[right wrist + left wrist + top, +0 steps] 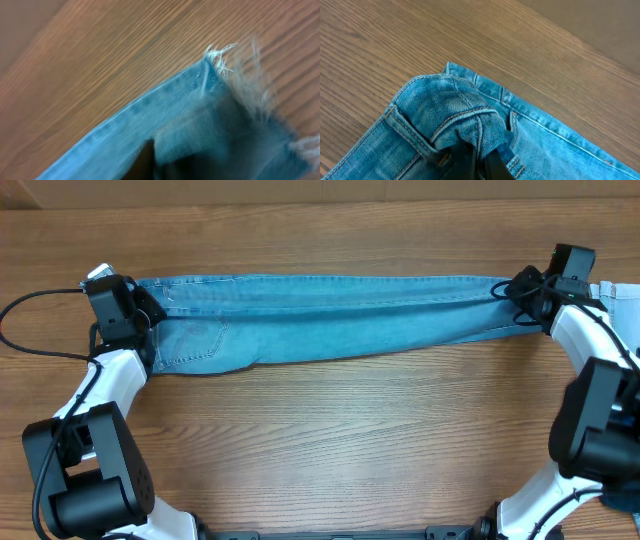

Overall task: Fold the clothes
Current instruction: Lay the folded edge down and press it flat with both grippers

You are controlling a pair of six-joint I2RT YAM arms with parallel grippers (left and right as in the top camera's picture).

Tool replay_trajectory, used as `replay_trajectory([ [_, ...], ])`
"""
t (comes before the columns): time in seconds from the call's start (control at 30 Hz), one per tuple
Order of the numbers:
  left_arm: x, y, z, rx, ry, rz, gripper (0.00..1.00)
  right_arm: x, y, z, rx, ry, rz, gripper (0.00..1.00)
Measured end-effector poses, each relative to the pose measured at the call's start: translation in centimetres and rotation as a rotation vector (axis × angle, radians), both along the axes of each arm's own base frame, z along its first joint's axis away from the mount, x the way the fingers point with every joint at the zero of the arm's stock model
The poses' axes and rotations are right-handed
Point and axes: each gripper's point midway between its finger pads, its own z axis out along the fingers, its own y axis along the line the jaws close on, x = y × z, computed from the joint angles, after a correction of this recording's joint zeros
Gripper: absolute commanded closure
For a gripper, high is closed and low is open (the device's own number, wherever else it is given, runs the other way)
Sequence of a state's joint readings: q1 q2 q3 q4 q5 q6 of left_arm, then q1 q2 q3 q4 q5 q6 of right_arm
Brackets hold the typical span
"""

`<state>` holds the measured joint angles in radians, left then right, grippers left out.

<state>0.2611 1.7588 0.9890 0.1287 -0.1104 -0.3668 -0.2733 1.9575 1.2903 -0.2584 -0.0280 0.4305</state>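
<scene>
jeans [330, 315] lie as one long strip across the far half of the table [330, 450], legs stacked on each other. waist is at your left, frayed ends at your right, and the back pocket [195, 340] faces up near the left end.

left gripper [146, 322] sits at the waist end. its fingers [492, 165] are pinched together on a bunch of waistband [440, 92], and the left wrist view shows denim puckered up into the pinch.

right gripper [522, 290] is at the hem [217, 55] end. the right wrist view is smeared, with a dark finger [145, 162] showing at the cloth edge. you cannot tell whether the jaws are clamped on the hem or parted.

my read: the lengthwise fold looks done, and the end-to-end fold is not yet begun.

what could go wrong from here:
- the right side may hold only one layer, or only the fray. lift then and the lower leg drops away, so the stack splits.
- if the right jaws are in fact parted, any pull from the left drags the whole strip sideways and skews it on the table.
- the left pinch holds a bunched lump, not a flat edge. carry it over and the lump sets a crooked crease at the waist.
- denim is heavy and stiff. a shallow bite at either end can slip out mid-carry.
- if the arms lift unevenly, the strip twists and the edges no longer line up.
</scene>
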Motion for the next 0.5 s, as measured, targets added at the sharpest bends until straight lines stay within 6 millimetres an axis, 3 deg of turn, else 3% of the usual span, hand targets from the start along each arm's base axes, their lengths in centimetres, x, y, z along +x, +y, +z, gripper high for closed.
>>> replay_trajectory([
  [0.03,0.0,0.2,-0.2,0.004,0.003,0.007,0.96,0.2,-0.4,-0.5,-0.005,-0.001,-0.012,0.21],
  [0.07,0.0,0.4,-0.1,0.01,0.001,0.015,0.96,0.4,-0.7,-0.8,-0.006,-0.006,-0.019,0.0],
  [0.1,0.0,0.5,-0.1,0.013,0.0,0.019,0.87,0.7,-0.9,-0.7,-0.009,-0.021,-0.02,0.0],
  [0.13,0.0,0.5,0.0,0.016,-0.004,0.021,0.33,1.0,-1.0,-0.4,-0.007,-0.041,-0.016,0.0],
  [0.17,0.1,0.6,0.1,0.015,-0.01,0.028,0.0,1.7,-0.7,0.2,-0.001,-0.075,0.005,0.0],
  [0.33,1.1,0.4,1.3,-0.002,-0.055,-0.002,0.0,1.5,0.7,0.7,0.036,-0.033,0.096,0.0],
  [0.4,1.3,-0.2,1.4,-0.027,-0.045,-0.033,0.0,0.6,1.3,0.5,0.041,0.032,0.151,0.0],
  [0.5,0.1,-1.5,0.4,-0.074,0.119,-0.104,0.0,-1.5,2.4,0.4,0.056,0.162,0.237,0.0],
])
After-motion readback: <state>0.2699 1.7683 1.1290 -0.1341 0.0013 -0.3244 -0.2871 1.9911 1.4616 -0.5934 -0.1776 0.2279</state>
